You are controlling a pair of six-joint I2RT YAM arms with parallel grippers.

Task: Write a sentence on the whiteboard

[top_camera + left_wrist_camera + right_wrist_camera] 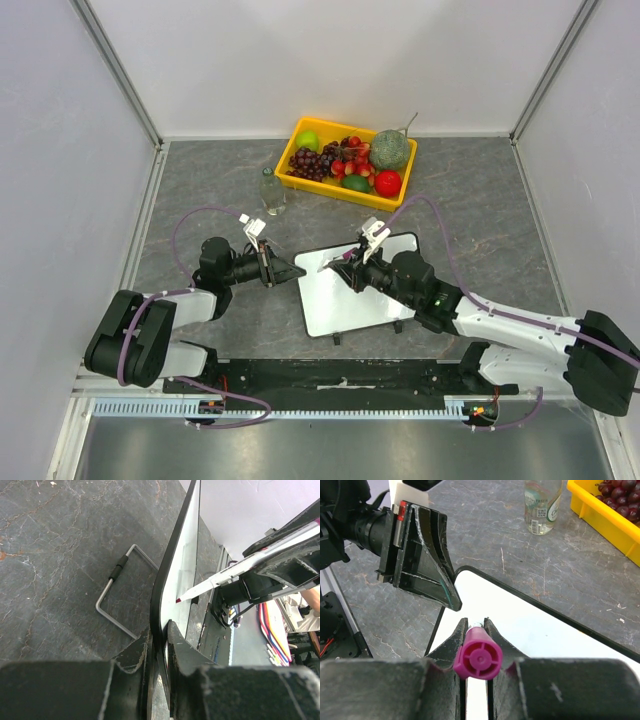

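Top external: left jaws pinch the glossy whiteboard (pixel 345 298) (thin black rim); right jaws clench a magenta-capped marker (pixel 479 656).

Ahead of me on the grey bench (pixel 200 180): a yellow tray (pixel 322 189) of fruit (pixel 350 158), a clear bottle (pixel 271 192) just beside.

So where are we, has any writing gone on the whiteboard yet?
Done: the left gripper has its jaws shut on the left edge of the whiteboard, and the right gripper holds the magenta marker. In hand: the marker's tip is at the board near that edge; contact is unclear. Left: the board looks blank, so all the writing.
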